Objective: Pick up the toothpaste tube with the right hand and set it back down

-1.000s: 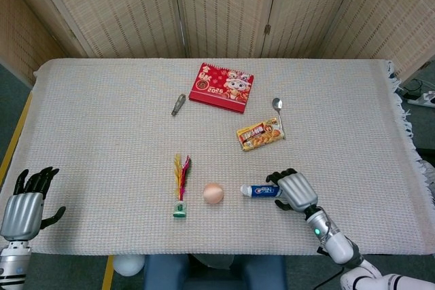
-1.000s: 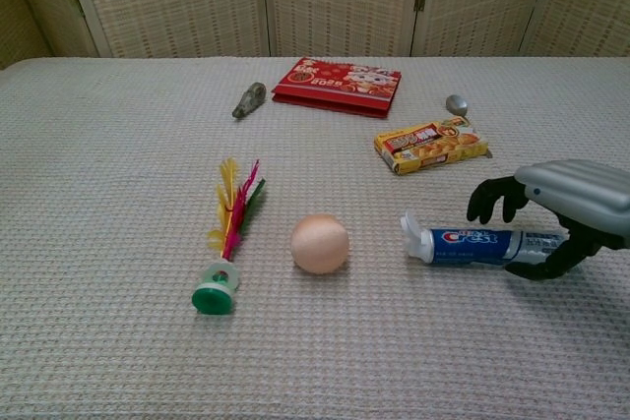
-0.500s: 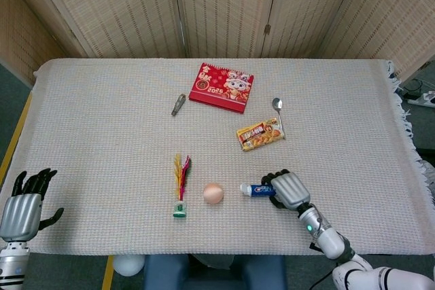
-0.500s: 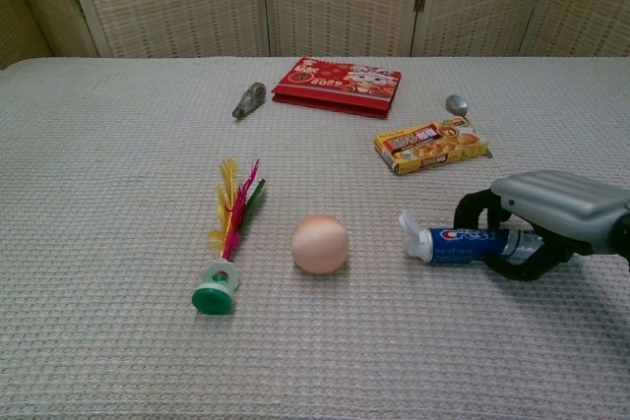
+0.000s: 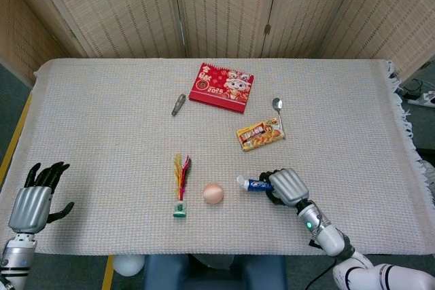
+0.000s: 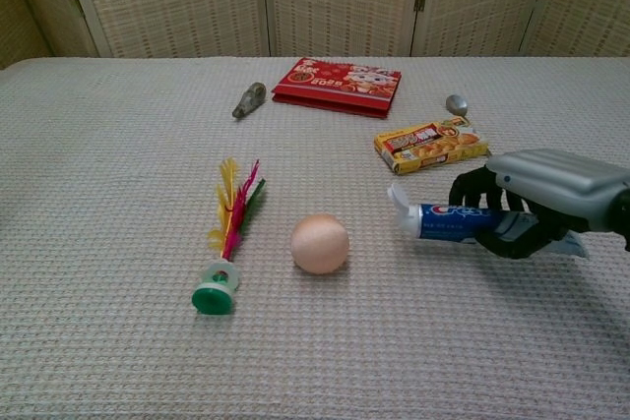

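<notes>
Woven tablecloth (image 6: 118, 145), right hand (image 6: 551, 204) gripping toothpaste tube (image 6: 448, 220), lengthwise left-right, cap leftward toward ball (image 6: 320, 243)

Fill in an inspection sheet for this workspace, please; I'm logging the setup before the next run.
Surface: table covered by a pale woven cloth, fringed at its right edge.
Job's things: toothpaste tube gripped by the right hand, cap pointing toward the ball, apparently lifted off the cloth.
Clutter: peach ball; feather shuttlecock; red booklet; yellow snack box; spoon; small grey object.
Hands: right hand holds the tube; left hand at the table's near left corner, fingers apart, holding nothing.
Cables: some at the far right edge of the head view.
Surroundings: woven folding screen behind the table.
</notes>
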Controlling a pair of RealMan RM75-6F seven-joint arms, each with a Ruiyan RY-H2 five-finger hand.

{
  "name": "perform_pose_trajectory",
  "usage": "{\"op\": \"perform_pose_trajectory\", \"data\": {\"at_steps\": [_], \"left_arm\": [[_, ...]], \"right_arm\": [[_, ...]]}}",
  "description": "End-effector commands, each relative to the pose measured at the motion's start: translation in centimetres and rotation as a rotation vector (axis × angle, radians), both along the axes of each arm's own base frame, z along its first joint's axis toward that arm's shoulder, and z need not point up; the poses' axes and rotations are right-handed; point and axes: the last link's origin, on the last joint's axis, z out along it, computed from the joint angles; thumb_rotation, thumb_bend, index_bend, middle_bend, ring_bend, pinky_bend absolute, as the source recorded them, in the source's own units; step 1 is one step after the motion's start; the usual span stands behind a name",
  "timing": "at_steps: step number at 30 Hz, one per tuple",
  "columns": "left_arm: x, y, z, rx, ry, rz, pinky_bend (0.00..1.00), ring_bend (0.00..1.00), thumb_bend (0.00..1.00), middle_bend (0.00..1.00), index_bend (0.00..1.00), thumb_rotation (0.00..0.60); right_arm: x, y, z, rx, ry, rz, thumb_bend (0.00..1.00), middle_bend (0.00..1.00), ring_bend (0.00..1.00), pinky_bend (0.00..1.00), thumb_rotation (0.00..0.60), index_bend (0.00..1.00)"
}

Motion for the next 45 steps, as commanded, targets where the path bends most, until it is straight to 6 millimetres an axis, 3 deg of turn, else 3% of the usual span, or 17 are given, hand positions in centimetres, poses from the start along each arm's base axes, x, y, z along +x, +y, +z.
{"op": "perform_pose_trajectory", "data": {"at_steps": [1, 4, 6, 9, 11, 15, 20, 26, 32, 45], "left_arm": [[1.8, 1.9, -0.2, -0.037, -0.015, -0.102, 0.00, 0.22, 0.29, 0.19, 0.18, 0.600], [3.3, 4.2, -0.8, -0.042, -0.009, -0.210, 0.03, 0.28, 0.29, 0.26, 0.21, 0.600], [4.4, 5.6, -1.4, -0.069, -0.018, -0.270, 0.10, 0.32, 0.30, 0.30, 0.22, 0.600], [6.0, 7.4, -2.3, -0.115, -0.036, -0.346, 0.27, 0.39, 0.33, 0.36, 0.23, 0.600], [7.3, 8.3, -2.8, -0.144, -0.047, -0.396, 0.40, 0.49, 0.37, 0.46, 0.24, 0.600], [9.7, 9.4, -4.0, -0.218, -0.091, -0.459, 0.61, 0.66, 0.47, 0.66, 0.26, 0.600], [12.9, 9.7, -5.2, -0.279, -0.091, -0.549, 0.74, 0.79, 0.63, 0.84, 0.26, 0.600], [15.7, 9.5, -6.6, -0.310, -0.076, -0.623, 0.76, 0.83, 0.73, 0.89, 0.22, 0.600], [17.6, 9.5, -8.1, -0.332, -0.043, -0.652, 0.76, 0.85, 0.74, 0.92, 0.20, 0.600], [18.6, 10.0, -10.4, -0.359, 0.012, -0.633, 0.76, 0.87, 0.75, 0.94, 0.19, 0.600]], "right_arm": [[1.8, -1.1, 1.8, 0.010, -0.004, 0.052, 0.73, 0.55, 0.56, 0.57, 0.600, 0.60], [3.9, -2.1, 3.7, 0.028, 0.014, 0.100, 0.73, 0.55, 0.56, 0.58, 0.600, 0.60], [5.5, -2.6, 5.0, 0.029, 0.035, 0.138, 0.74, 0.55, 0.56, 0.59, 0.600, 0.60], [7.9, -3.4, 6.6, 0.023, 0.056, 0.174, 0.74, 0.56, 0.58, 0.60, 0.600, 0.61], [9.5, -3.9, 7.4, 0.021, 0.057, 0.185, 0.74, 0.56, 0.58, 0.60, 0.600, 0.61], [11.9, -4.6, 8.1, 0.021, 0.071, 0.198, 0.74, 0.56, 0.58, 0.61, 0.600, 0.61], [14.0, -4.9, 7.8, 0.037, 0.113, 0.199, 0.75, 0.56, 0.59, 0.61, 0.600, 0.61], [16.0, -5.2, 7.4, 0.030, 0.181, 0.189, 0.75, 0.56, 0.59, 0.61, 0.600, 0.61], [17.3, -5.3, 6.3, 0.028, 0.241, 0.171, 0.75, 0.56, 0.60, 0.61, 0.600, 0.62], [17.8, -5.6, 5.3, 0.013, 0.249, 0.151, 0.75, 0.56, 0.61, 0.62, 0.600, 0.62]]}}
